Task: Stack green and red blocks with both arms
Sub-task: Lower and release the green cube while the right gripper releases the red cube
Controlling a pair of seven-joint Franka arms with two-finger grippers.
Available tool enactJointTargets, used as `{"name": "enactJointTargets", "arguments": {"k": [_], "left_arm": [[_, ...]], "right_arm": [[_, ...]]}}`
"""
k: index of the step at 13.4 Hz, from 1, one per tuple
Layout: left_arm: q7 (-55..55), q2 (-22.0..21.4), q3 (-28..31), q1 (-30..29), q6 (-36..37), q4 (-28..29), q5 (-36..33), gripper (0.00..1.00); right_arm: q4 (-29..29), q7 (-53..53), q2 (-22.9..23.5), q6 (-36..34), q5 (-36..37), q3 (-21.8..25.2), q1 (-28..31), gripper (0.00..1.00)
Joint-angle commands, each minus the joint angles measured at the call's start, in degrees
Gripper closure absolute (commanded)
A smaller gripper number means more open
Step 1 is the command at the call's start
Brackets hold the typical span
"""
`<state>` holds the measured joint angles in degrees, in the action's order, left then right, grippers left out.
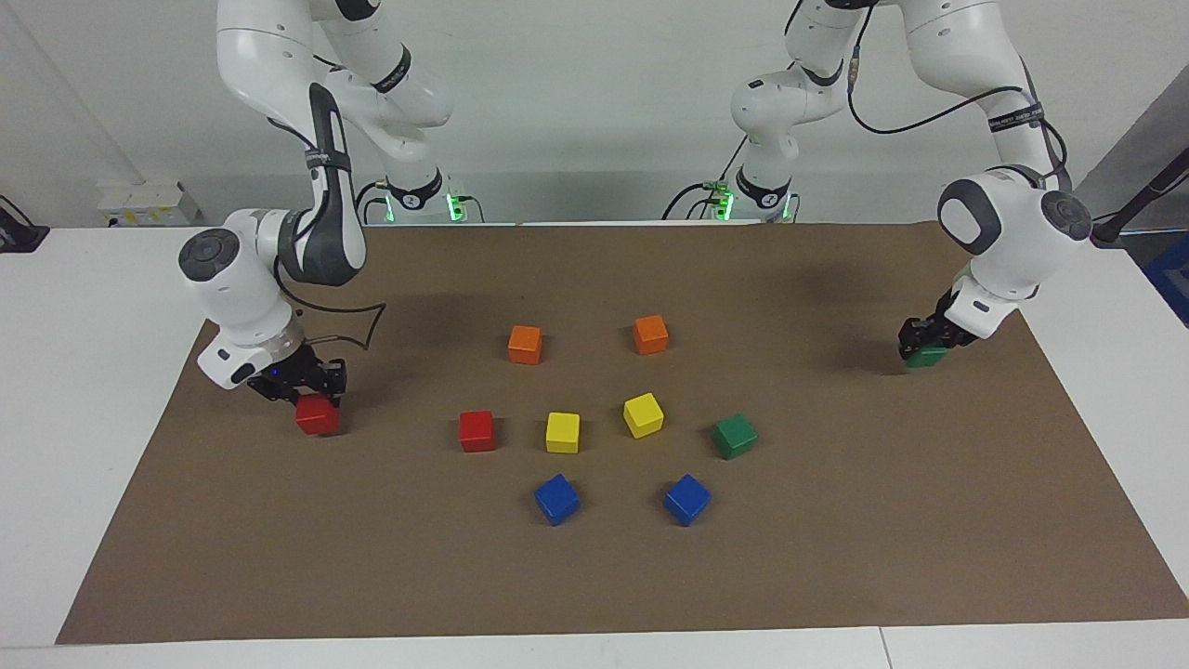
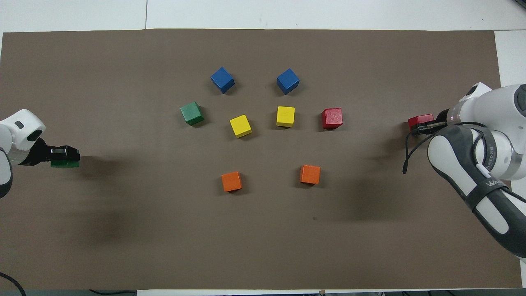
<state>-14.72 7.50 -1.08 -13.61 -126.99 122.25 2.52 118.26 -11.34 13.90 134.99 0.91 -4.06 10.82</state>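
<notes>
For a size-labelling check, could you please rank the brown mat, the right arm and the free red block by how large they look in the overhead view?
1. Brown mat, filling most of the view.
2. Right arm, partly cut off at the edge and nearer the camera, so its look is inflated.
3. Free red block, by far the smallest.

Both arms reach low: left gripper [image 1: 924, 342], right gripper [image 1: 311, 383].

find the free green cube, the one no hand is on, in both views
Facing view: small dark green cube sits toward the picture's right, beside the tilted yellow cube.
Overhead view: same green cube sits left of centre.
Shared landmark: that yellow cube, its closest neighbour in both.
</notes>
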Motion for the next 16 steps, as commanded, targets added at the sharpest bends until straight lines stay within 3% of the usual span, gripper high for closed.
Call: {"name": "enactJointTargets", "arguments": {"k": [1, 9, 10, 11, 12, 16], "left_arm": [[0.7, -0.3, -0.6, -1.6, -2.1, 1.9, -0.4, 1.00], [1.5, 2.0, -0.5, -2.1, -5.5, 3.8, -0.4, 1.00], [1.4, 2.0, -0.5, -2.2, -5.5, 3.8, -0.4, 1.00], [1.1, 2.0, -0.6, -2.4, -5.5, 3.8, -0.4, 0.59], [0.9, 2.0, -0.6, -2.4, -5.5, 3.8, -0.4, 0.01], [0.7, 2.1, -0.5, -2.4, -4.9, 2.9, -0.4, 0.00]], "right_arm": [[1.9, -1.3, -0.2, 3.6, -0.6, -0.6, 0.5, 1.00], [2.4, -1.2, 1.1, 6.2, -0.6, -0.6, 0.6, 0.98], [2.3, -1.1, 1.3, 6.3, -0.6, -0.7, 0.5, 0.52], [2.3, -1.1, 1.3, 6.8, -0.6, -0.7, 0.5, 0.09], [2.2, -1.1, 1.3, 6.6, -0.6, -0.6, 0.3, 0.00], [0.4, -0.8, 0.4, 2.0, -0.6, -0.7, -0.4, 0.00]]}}
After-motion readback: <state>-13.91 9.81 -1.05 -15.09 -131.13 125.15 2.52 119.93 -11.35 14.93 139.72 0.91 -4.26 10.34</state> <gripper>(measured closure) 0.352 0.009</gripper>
